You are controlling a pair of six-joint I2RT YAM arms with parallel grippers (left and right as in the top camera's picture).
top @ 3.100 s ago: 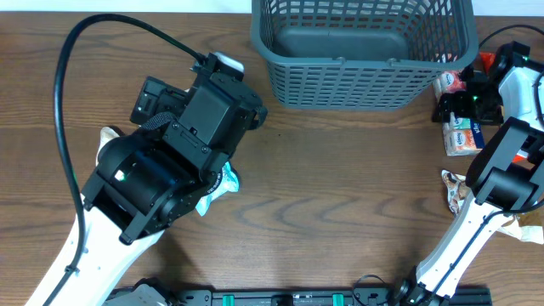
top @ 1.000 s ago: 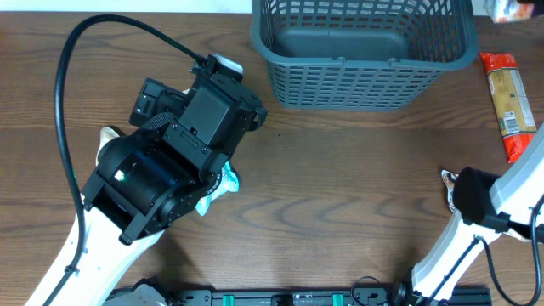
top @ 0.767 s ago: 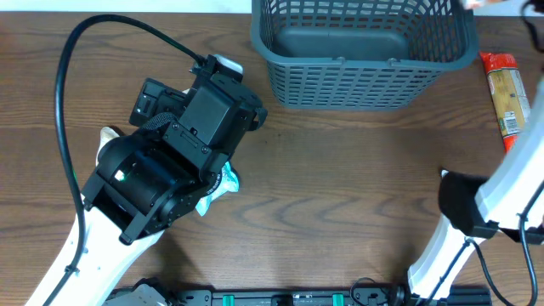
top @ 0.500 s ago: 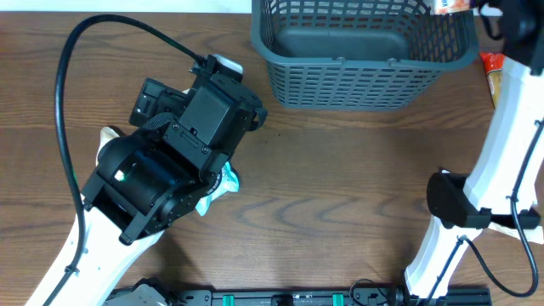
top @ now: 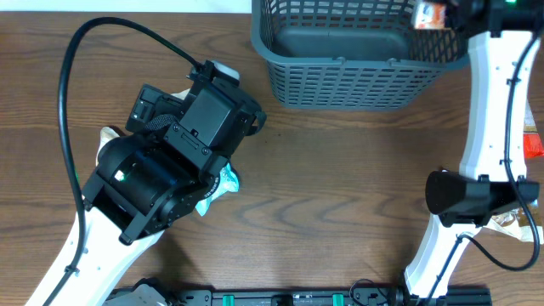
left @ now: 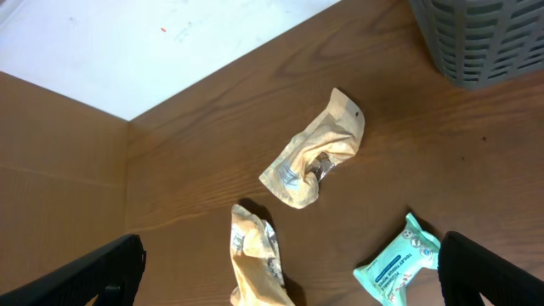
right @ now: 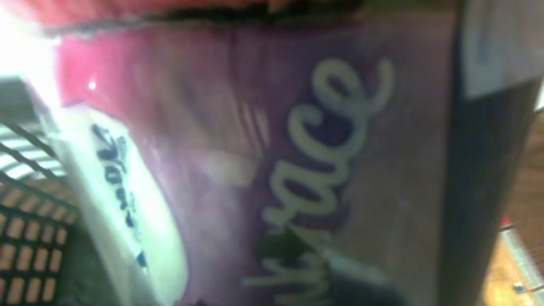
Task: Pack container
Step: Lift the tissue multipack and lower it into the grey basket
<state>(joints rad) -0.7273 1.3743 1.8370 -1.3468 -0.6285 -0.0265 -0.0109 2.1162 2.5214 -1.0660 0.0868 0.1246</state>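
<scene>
At upper right the right pincer (top: pixel 445 12) clamps a pink packet (top: pixel 427 15) over the container (top: pixel 357 75), while the left pincer (left: pixel 293 270) gapes empty above packets (left: pixel 314 157) on the bench (left: pixel 408 144).

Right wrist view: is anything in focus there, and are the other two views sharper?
Right wrist: the packet fills the frame, soft and blurred, glare top left. Left wrist: crisp, evenly lit tan wrapper. Overhead: sharp on the container.

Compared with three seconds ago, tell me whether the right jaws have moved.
Yes. In the overhead view the right jaws went from beside the right end of the basket, up and leftward, to above its far right corner, holding a packet.
</scene>
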